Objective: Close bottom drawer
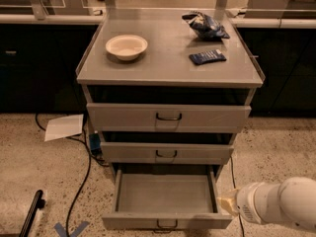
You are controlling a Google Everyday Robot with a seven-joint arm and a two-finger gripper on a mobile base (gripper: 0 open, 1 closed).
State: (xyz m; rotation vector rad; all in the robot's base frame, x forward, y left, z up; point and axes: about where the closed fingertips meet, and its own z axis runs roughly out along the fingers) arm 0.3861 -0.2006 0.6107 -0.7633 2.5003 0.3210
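Observation:
The bottom drawer of the grey cabinet is pulled out toward me, showing a plain grey empty tray. Its narrow front panel with a small dark wire handle lies at the lower edge of the view. My gripper is the pale yellowish tip of the white arm at the lower right. It sits right beside the drawer's right front corner, at about the height of its rim. I cannot tell if it touches the drawer.
The middle drawer and the top drawer stick out slightly. On the cabinet top stand a white bowl, a blue packet and a chip bag. A paper sheet and black cables lie on the floor at left.

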